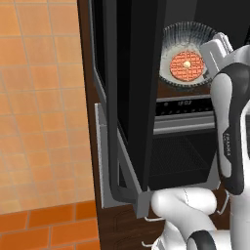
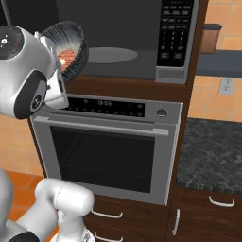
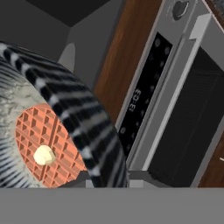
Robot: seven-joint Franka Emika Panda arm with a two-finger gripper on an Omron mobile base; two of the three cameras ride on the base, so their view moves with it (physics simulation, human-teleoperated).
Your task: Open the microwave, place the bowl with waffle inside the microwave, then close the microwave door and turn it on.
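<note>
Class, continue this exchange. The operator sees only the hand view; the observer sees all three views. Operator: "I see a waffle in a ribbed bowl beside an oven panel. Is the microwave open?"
Observer: Yes. In the left base view the microwave door is swung wide open.
Operator: Is the bowl set down inside?
Observer: No. The right base view shows the bowl tipped in the air at the opening's left side, apart from the turntable.
Operator: Where are the controls?
Observer: The keypad sits right of the cavity.
</note>
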